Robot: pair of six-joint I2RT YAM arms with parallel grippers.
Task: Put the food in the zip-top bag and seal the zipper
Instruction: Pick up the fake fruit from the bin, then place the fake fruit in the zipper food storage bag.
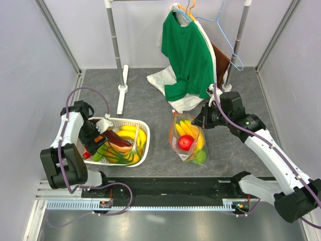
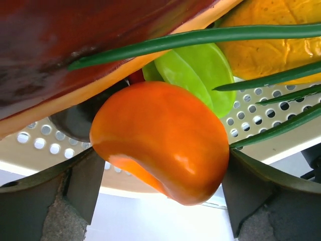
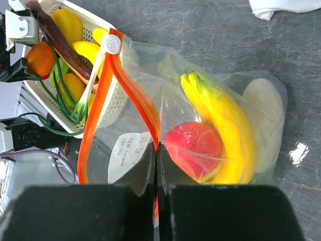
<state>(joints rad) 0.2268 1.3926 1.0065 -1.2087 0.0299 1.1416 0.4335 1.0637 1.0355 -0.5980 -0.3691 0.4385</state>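
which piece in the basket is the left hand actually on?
The orange: it sits between the left hand's fingers, touching both. The green piece and the yellow piece lie beyond, outside the fingers.

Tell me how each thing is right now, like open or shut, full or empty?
zip-top bag: open, lying on the table, food inside.
zipper: unsealed, its two sides apart.
right gripper: shut on the zipper.
left gripper: closing on the orange fruit.
white lattice basket: holding food.
banana and red apple: inside the zip-top bag.
green shirt: hanging up.
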